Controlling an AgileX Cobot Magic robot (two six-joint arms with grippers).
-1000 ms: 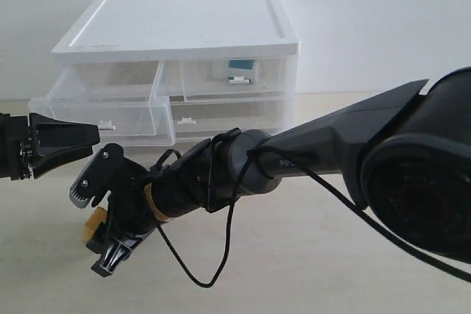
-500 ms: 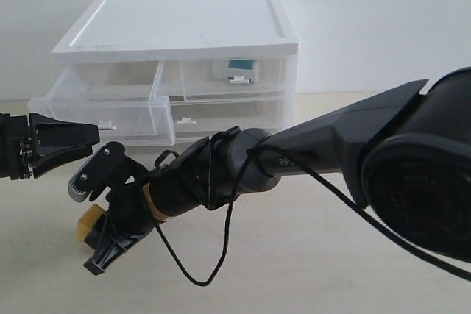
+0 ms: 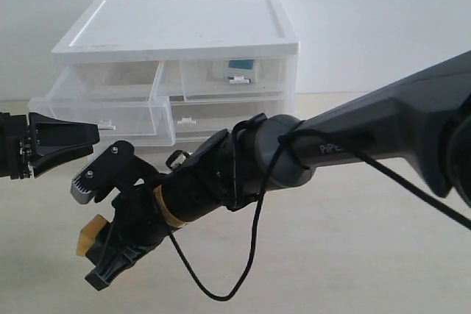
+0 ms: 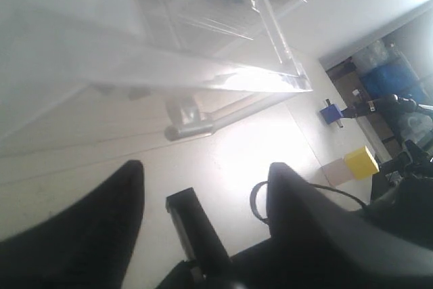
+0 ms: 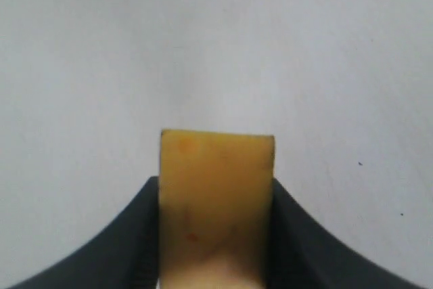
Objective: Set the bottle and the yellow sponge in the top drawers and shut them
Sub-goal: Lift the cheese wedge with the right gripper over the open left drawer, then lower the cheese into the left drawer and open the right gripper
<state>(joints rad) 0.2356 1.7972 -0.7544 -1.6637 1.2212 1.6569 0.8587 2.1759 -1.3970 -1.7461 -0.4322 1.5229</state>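
Between right claw (image 5: 216,191) fingers, yellow sponge (image 5: 216,167) pinched: light soft foam, likely squashes, gentle mid-body hold. Left claw (image 3: 93,140) spread.

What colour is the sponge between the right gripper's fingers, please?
Yellow-orange; the right wrist view shows the sponge best.

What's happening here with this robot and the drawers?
The right arm's fingers grip the yellow sponge down near the table, in front of the cabinet. The top left drawer stands pulled open, with the left arm's open fingers close by its handle. The bottle lies in the closed top right drawer.
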